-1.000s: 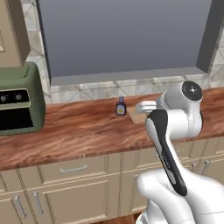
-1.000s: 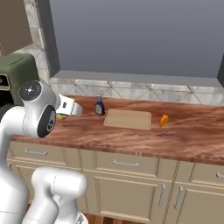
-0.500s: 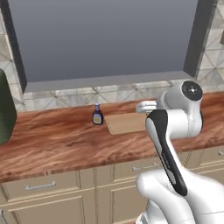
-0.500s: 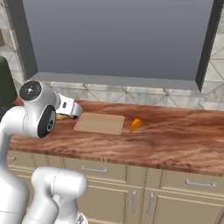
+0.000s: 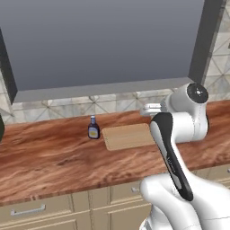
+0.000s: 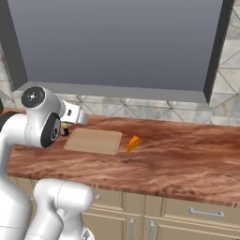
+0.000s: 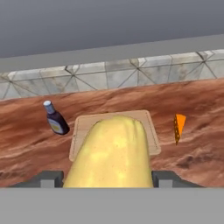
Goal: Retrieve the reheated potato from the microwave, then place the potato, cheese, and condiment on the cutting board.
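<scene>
Tool (image 7: 109,183) clamping potato (image 7: 111,153) | arm folded, raised above cutting board (image 7: 151,131)

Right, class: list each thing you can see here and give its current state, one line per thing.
Potato: held in the pincer, above the counter.
Cutting board: flat on the counter, bare.
Bottle: upright, capped, beside the board.
Cheese: on the counter, off the board.

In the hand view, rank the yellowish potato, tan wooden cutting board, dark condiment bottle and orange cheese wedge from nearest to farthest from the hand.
1. Yellowish potato: held in the hand.
2. Tan wooden cutting board: just beyond the potato.
3. Dark condiment bottle, left of the board, and orange cheese wedge, right of it: too close to call.
</scene>
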